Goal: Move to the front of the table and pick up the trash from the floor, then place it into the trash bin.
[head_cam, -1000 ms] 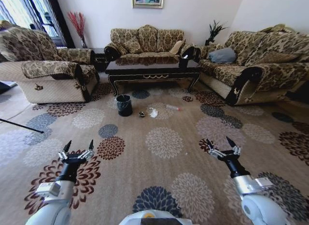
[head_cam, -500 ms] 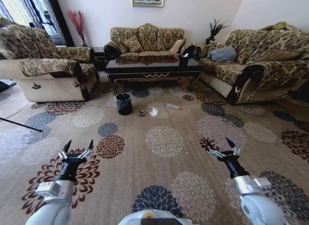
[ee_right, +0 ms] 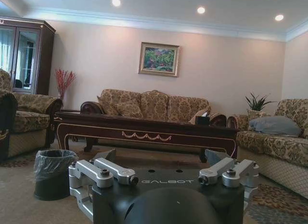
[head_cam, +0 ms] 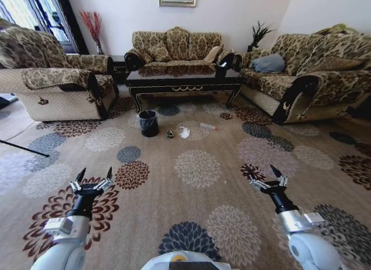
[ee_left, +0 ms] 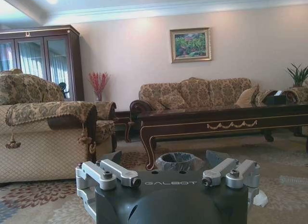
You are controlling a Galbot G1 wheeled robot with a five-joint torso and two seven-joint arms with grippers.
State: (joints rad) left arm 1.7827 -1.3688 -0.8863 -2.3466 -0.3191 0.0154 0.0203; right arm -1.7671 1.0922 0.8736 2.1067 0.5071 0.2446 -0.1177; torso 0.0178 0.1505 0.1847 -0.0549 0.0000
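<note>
You're well short of the counter (head_cam: 184, 83): trash (head_cam: 184, 132) at 12 o'clock unpicked beside the trash bin (head_cam: 148, 123), left hand (head_cam: 92, 176) and right hand (head_cam: 272, 177) wide, empty.

Floor ahead of you is a beige carpet (head_cam: 191, 200) with big flower medallions in brown, blue-grey and cream. The table (head_cam: 182, 81) stands on it at the far side, between the sofas, curved legs down on the carpet. Just in front of the table's left end sits the trash bin (head_cam: 148, 123), upright, clear liner at the rim. To its right on the carpet you see the dark lump (head_cam: 170, 134), then the white tissue (head_cam: 184, 132) close beside it, then the clear bottle (head_cam: 208, 127) lying flat, slightly farther right. All three are apart from the bin.
</note>
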